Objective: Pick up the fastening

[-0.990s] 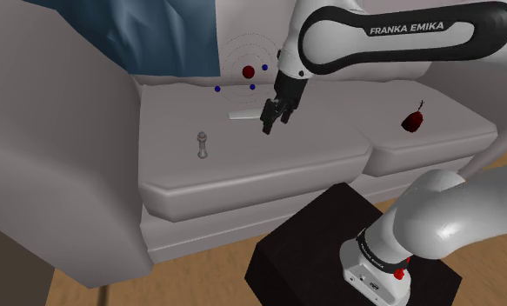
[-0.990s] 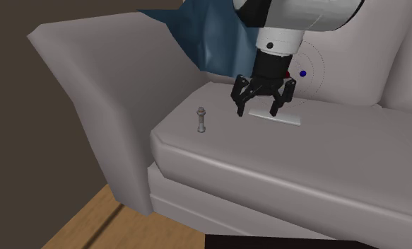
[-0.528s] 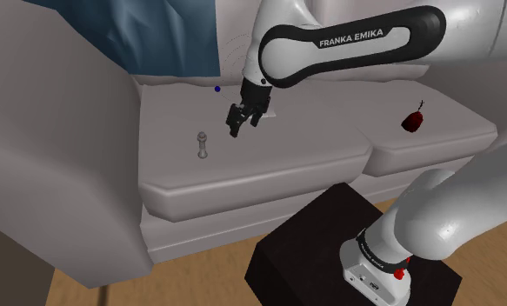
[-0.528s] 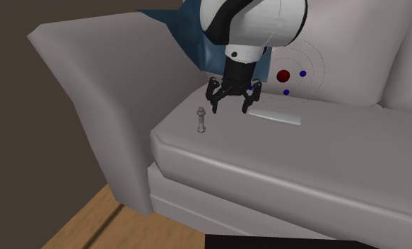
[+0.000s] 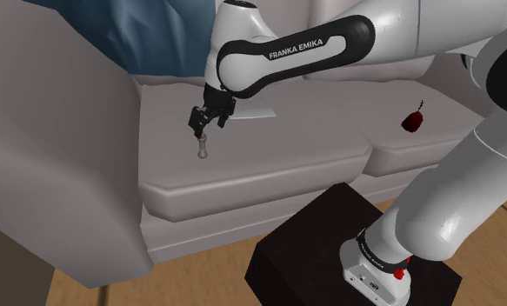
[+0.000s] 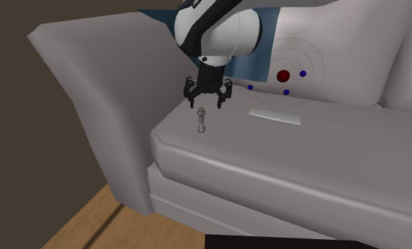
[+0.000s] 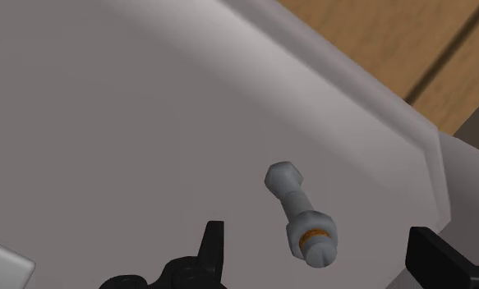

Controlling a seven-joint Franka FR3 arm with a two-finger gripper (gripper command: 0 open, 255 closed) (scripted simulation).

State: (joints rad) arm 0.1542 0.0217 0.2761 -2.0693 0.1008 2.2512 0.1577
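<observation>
The fastening is a small grey bolt with a nut (image 5: 203, 146), standing upright on the pale sofa's seat cushion (image 5: 269, 156) near the armrest. In the second exterior view the bolt (image 6: 201, 122) is just under my black gripper (image 6: 206, 103), which hangs a little above its top. My gripper (image 5: 201, 125) is open, fingers spread and pointing down. In the wrist view the bolt (image 7: 301, 212) lies between the two fingers (image 7: 212, 245) without touching either.
A flat pale slab (image 5: 253, 111) lies on the cushion behind the gripper. A dark red object (image 5: 412, 120) sits on the neighbouring cushion. A blue pillow (image 5: 147, 35) leans on the backrest, the tall armrest (image 6: 91, 78) rises beside the bolt, and a red ball (image 6: 283, 75) with blue dots floats nearby.
The gripper has travelled from above the flat slab toward the armrest and now hangs over the bolt. Its fingers stayed open, and the bolt has not moved.
</observation>
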